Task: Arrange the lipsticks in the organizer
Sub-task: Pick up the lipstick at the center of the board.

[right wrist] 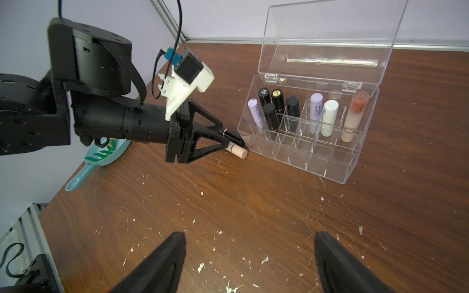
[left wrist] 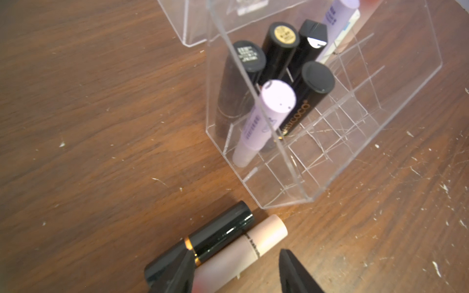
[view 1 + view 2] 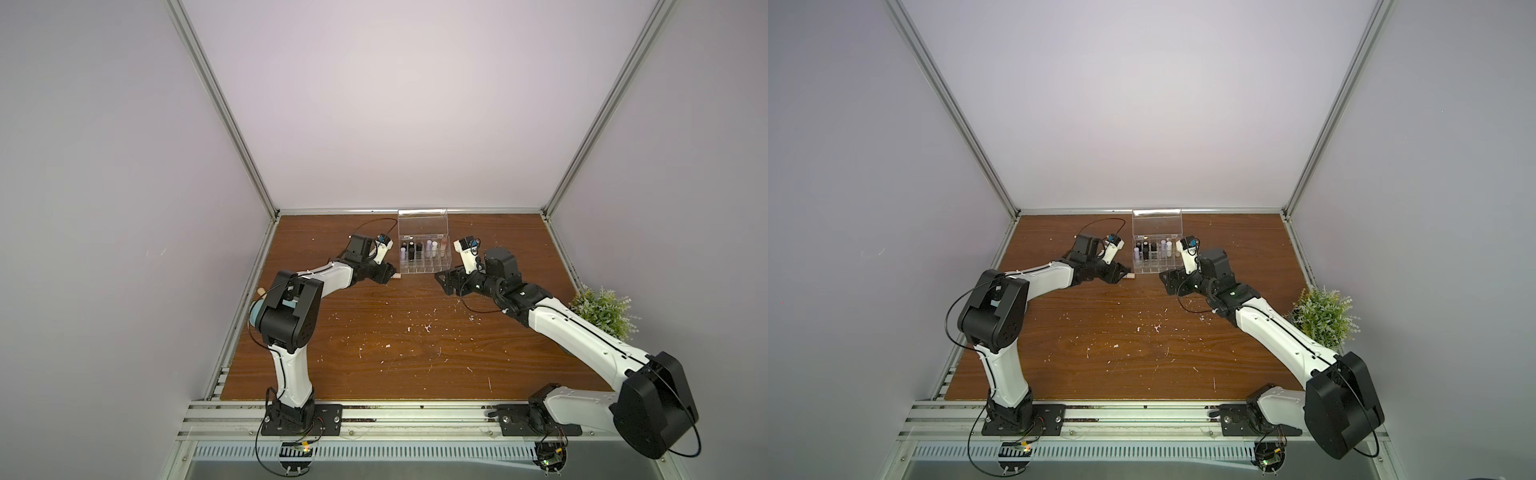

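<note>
L gripper (image 2: pixel 236 251) sat low on the table (image 1: pixel 228 203), jaws spread astride the pink tube (image 2: pixel 264 236), not pinching yet; one finger (image 2: pixel 177 274) looked wedged betw. it & the black tube (image 2: pixel 223 228) touching it. Both lay just beside the organizer's (image 1: pixel 317 162) corner. 8 tubes (image 1: pixel 330 118) stood in its rear cells, lid (image 1: pixel 330 38) up for access. R gripper (image 1: pixel 250 266) hung spread, empty, prob. waiting clear.

Ten lipsticks (image 1: pixel 329 118), one clear organizer (image 1: pixel 330 165), one teal dustpan (image 1: pixel 115 154) and one green plant (image 3: pixel 602 309).
</note>
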Robot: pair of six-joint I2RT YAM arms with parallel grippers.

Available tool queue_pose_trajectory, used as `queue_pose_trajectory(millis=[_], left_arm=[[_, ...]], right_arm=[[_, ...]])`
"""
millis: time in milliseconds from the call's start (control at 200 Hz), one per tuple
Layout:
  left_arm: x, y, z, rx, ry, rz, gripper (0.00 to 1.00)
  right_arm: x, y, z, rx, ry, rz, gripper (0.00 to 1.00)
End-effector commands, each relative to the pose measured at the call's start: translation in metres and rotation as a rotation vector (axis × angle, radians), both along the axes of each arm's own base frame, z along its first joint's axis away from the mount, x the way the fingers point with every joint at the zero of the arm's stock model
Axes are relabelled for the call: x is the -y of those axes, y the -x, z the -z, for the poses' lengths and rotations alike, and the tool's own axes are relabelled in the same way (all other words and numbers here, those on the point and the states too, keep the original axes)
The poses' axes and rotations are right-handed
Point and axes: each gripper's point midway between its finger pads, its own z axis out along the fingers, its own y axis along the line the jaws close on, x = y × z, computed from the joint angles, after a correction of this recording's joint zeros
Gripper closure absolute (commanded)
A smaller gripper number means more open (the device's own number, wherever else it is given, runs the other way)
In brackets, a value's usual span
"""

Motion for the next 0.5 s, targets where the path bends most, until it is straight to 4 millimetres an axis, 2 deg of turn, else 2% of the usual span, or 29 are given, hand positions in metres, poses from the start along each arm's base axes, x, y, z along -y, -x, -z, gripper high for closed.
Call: queue_pose_trajectory(millis=[0, 345, 495], left_arm=[[0.002, 0.007, 0.009, -0.022, -0.029, 0.018, 0.42], [0.002, 0.012, 0.013, -0.035, -0.043, 0.023, 0.43], [-0.001, 0.015, 0.022, -0.05, -0.076, 0.019, 0.44]], right_arm=[[0.0, 0.001, -0.008, 0.022, -0.014, -0.012, 0.14], [0.001, 0.003, -0.005, 0.014, -0.01, -0.011, 0.14], [-0.001, 0.004, -0.007, 0.013, -0.018, -0.018, 0.14]])
